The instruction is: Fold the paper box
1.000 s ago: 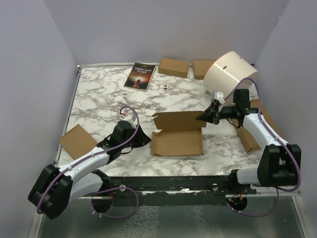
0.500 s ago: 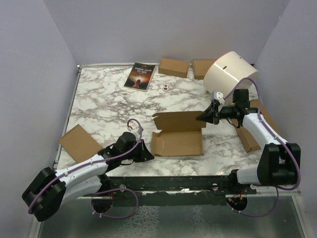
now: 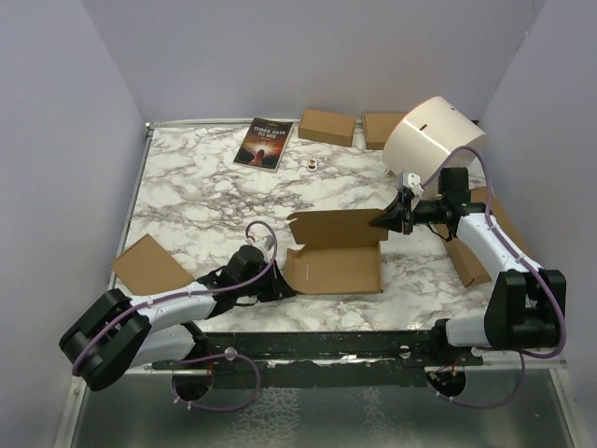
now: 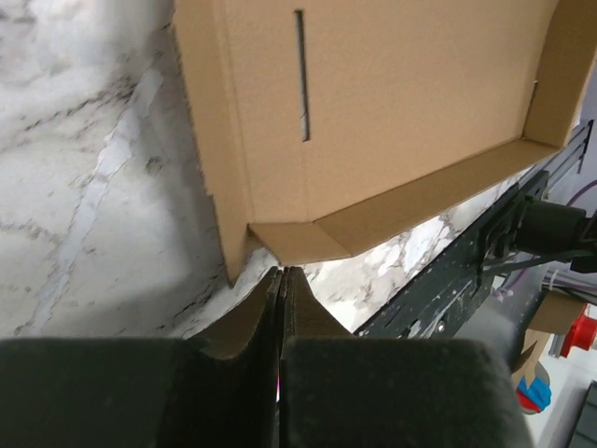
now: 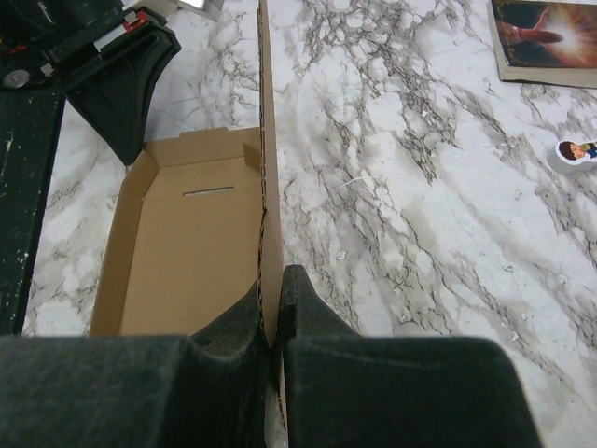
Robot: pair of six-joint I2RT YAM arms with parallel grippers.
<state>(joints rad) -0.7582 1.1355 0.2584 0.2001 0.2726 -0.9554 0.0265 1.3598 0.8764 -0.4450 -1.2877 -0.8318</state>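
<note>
1. Looking light, and stiff only across its panels, the paper box (image 3: 334, 269) lies open in the middle of the surface (image 3: 187, 205), tray flat and back flap upright. It should bend at the score lines and slide easily.
2. Flap edges or corner tabs seem the best places to hold it.
3. The right hand (image 3: 385, 221) pinches the upright flap's right edge.
4. The left hand (image 3: 282, 286), clenched, sits at the near-left corner. Whether it grips a tab I cannot tell.

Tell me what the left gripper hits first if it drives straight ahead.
The paper box: its folded corner tab lies directly ahead of the left gripper, jaws shut. Whether they already touch is unclear.
</note>
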